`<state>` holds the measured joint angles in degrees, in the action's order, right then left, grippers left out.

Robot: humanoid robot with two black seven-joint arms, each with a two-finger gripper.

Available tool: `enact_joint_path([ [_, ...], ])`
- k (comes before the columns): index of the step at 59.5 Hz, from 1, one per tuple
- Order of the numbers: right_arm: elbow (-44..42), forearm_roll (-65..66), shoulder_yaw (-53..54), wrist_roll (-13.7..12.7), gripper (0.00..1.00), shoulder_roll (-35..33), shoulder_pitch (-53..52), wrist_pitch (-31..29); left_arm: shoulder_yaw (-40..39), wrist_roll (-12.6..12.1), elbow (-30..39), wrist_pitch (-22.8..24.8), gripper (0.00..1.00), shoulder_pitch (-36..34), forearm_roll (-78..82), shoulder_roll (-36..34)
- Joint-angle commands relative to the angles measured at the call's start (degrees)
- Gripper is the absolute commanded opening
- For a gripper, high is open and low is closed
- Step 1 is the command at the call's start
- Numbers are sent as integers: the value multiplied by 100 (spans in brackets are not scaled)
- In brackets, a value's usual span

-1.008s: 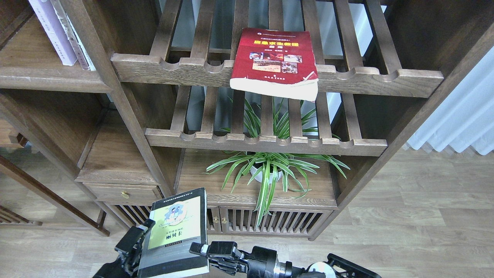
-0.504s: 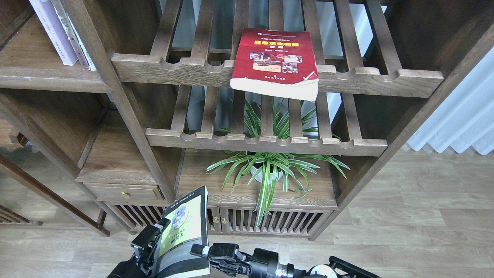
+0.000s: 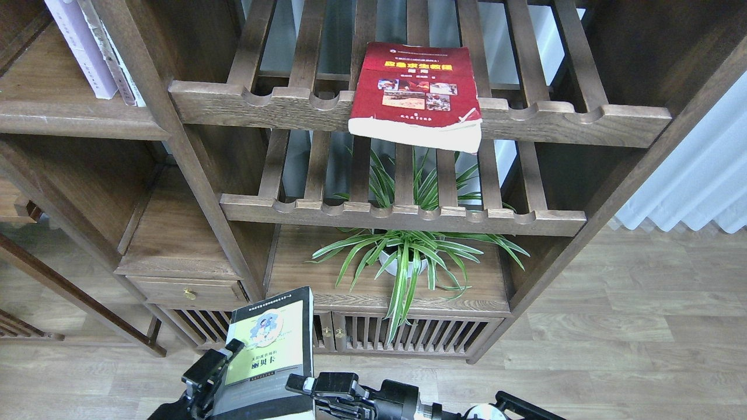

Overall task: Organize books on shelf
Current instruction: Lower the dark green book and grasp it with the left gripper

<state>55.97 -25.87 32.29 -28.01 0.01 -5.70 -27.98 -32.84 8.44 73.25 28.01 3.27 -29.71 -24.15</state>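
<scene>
The black-bordered book with a yellow-green panel (image 3: 268,350) is at the bottom centre, cover up and facing me, in front of the bookcase's base. My left gripper (image 3: 207,379) is clamped on its left edge. My right gripper (image 3: 315,388) lies at its lower right corner, touching or under it; its fingers cannot be told apart. The thick red book (image 3: 417,87) lies flat on the upper slatted rack, overhanging the front rail. The white book with a lavender top (image 3: 79,46) stands on the solid shelf (image 3: 35,81) at upper left.
Another thin book (image 3: 111,58) leans beside the white one. There are two slatted racks with notched rails (image 3: 402,216), a potted spider plant (image 3: 408,256) below them, and a drawer with a brass knob (image 3: 188,293). A pale curtain (image 3: 700,175) hangs at right over the wood floor.
Half a second ago the black-bordered book was turned partly edge-on and further right. Now it faces me flat again, with the left gripper back to the left. The red book has not moved.
</scene>
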Motion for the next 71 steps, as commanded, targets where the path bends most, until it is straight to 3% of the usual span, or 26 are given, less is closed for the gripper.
enact_joint_path([
  [1, 2, 12, -3, 1, 3, -1, 34, -2, 6, 0, 93, -1, 74, -20, 0, 33],
  [48, 2, 12, 6, 1, 3, -1, 104, -2, -3, 0, 356, -1, 43, 15, -9, -257],
  [71, 142, 29, -21, 1, 3, -1, 95, -2, 14, 0, 374, -1, 43, 24, -17, -626],
])
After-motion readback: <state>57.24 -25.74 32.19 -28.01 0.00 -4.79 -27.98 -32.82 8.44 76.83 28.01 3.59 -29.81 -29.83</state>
